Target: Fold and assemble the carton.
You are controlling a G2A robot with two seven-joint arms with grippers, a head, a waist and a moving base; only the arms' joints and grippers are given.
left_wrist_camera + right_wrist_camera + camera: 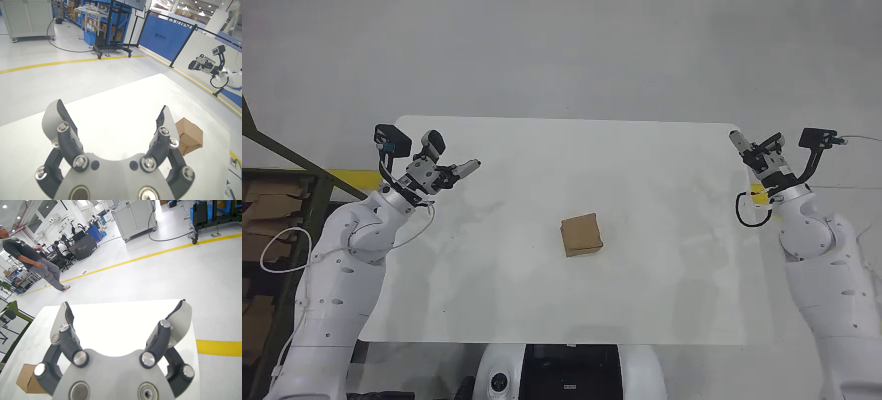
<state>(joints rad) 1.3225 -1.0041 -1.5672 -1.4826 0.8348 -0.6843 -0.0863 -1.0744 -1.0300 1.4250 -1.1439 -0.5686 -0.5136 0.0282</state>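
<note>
— Where does the carton stand?

— The brown carton (581, 235) sits on the white table (662, 300), about at the table's middle. It looks like a small closed box, and the left wrist view shows folded flaps meeting on one side face.

— And the left claw?

— The left gripper (467, 166) hangs over the table's far left part, well apart from the box. Its fingers (62, 115) are spread wide with nothing between them.

— The right one?

— The right gripper (739, 140) is at the table's far right corner. Its own wrist view shows both fingers (67, 313) splayed apart and empty over the tabletop.

— Does anything touch the box?

— No. It rests alone on the table, with bare white surface on every side.
</note>
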